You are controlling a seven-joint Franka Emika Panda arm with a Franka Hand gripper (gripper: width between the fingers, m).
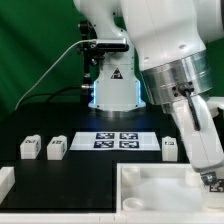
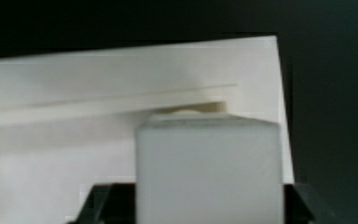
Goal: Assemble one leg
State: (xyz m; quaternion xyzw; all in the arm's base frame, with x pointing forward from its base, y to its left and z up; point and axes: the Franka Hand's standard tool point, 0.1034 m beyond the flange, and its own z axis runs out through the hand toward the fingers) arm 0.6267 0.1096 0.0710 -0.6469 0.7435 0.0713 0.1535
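End effector [image 1: 211, 179] above the tray [image 1: 150, 195] at the exterior view's right, closed on an upright leg [image 2: 206, 165]; dark fingers [image 2: 108, 206] touch both its sides. Three loose legs [image 1: 57, 147] lie on the black surface [image 1: 70, 175], flanking the marker board [image 1: 116, 140].

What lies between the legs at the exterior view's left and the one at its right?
Only the thin flat white marker board, between the nearer stubby white plastic leg and the right-side leg; the exterior view shows it.
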